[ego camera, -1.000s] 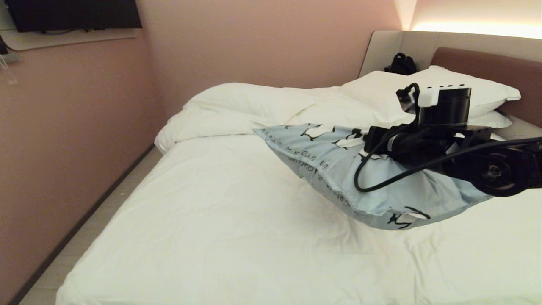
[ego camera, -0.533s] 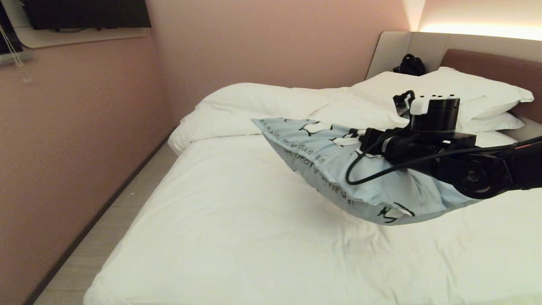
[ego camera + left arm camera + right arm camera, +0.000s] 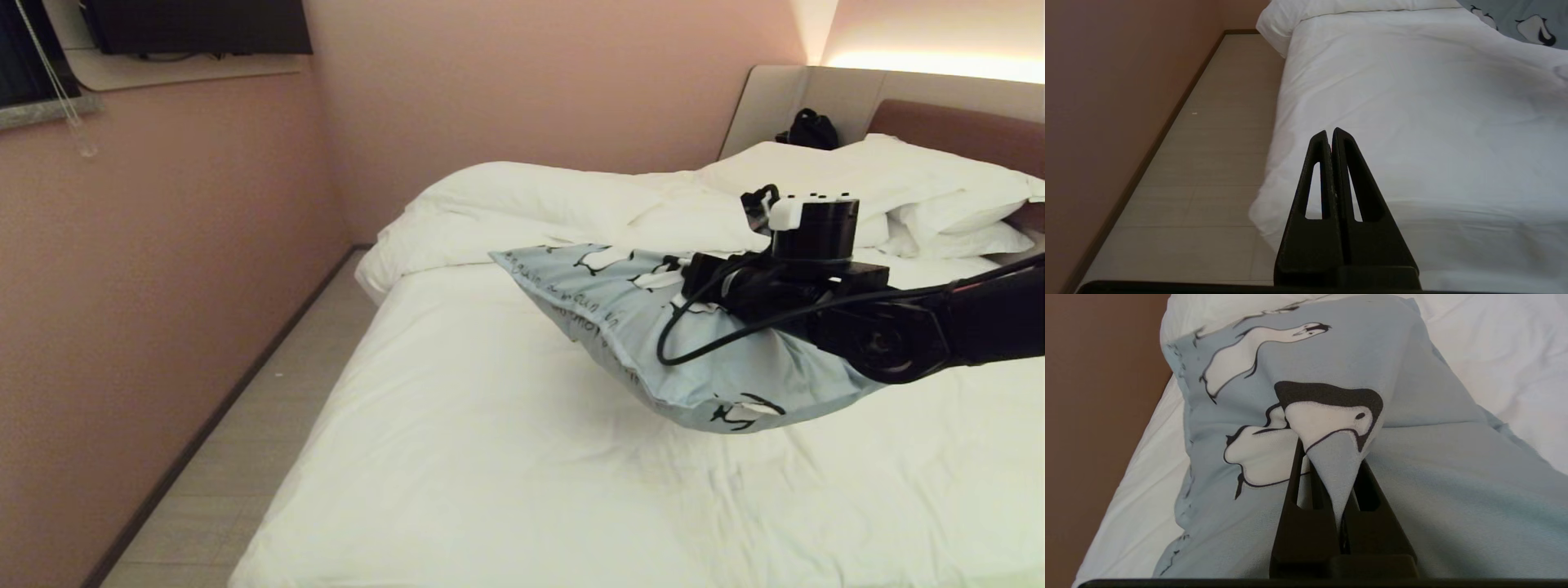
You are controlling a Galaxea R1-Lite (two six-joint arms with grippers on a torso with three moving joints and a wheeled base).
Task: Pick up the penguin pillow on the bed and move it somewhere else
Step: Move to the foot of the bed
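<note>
The penguin pillow (image 3: 612, 327), light blue-grey with black-and-white penguins and dark lettering along one edge, hangs tilted above the middle of the bed (image 3: 490, 457). My right gripper (image 3: 694, 282) reaches in from the right and is shut on a pinched fold of its cover. In the right wrist view the fold rises between the two black fingers of that gripper (image 3: 1331, 445), and the penguin pillow (image 3: 1445, 477) sags around them. My left gripper (image 3: 1329, 132) is shut and holds nothing, above the bed's near left corner. A corner of the penguin pillow (image 3: 1527, 20) shows far off.
White pillows (image 3: 922, 180) lie against the brown headboard (image 3: 955, 131), with a bunched white duvet (image 3: 531, 196) beside them. A black bag (image 3: 808, 131) sits on the ledge behind. A strip of floor (image 3: 245, 457) runs between the bed and the pink wall (image 3: 163, 286).
The whole head view has slid to the right, so the camera has moved. The right gripper still holds the pillow, which now hangs nearer the bed's left side.
</note>
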